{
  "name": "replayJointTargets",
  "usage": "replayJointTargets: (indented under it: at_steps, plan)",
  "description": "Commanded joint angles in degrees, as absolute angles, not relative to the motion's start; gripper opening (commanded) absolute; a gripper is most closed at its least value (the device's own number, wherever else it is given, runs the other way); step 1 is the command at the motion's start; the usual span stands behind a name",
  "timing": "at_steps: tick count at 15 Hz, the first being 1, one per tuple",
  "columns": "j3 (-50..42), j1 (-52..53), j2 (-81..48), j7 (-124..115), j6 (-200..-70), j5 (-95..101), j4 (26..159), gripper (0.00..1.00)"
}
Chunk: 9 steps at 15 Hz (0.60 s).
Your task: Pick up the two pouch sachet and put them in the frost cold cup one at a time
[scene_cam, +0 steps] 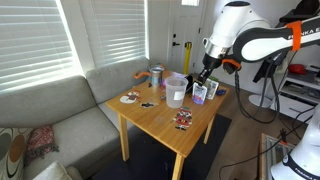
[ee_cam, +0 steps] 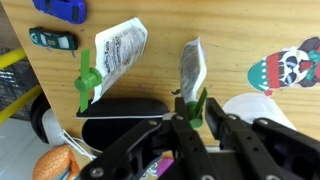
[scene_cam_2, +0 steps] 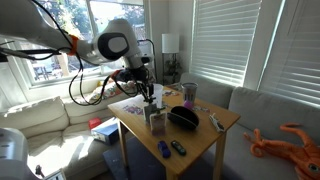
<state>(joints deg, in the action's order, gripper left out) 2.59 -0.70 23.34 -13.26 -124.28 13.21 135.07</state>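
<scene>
Grasping step, pouch sachet (ee_cam: 190, 68): stands edge-on on the worktop (scene_cam: 160, 122), its green cap (ee_cam: 197, 107) right at the fingers of the tool (ee_cam: 192, 118). Tool state: whether clamped on the cap or merely flanking it cannot be told. Second sachet (ee_cam: 118, 45): upright, just beside. Frosted cup (scene_cam: 176, 90): near both sachets. Advice: grip squarely at the neck, lift straight, clear the cup rim before lowering. Arm: elbow high, wrist pointing down over the worktop.

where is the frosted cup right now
In an exterior view, the frosted cup stands on the table, just beside the two sachets below the gripper.
</scene>
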Motion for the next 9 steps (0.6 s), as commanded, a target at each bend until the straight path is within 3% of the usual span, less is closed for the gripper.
replayJointTargets:
  at_steps: [1, 9]
  plan:
    - [3.0, -1.0, 24.5, -11.8, -123.0, 12.2, 133.9, 0.01]
    - [5.2, -1.0, 29.0, -12.8, -118.4, 14.2, 132.3, 0.04]
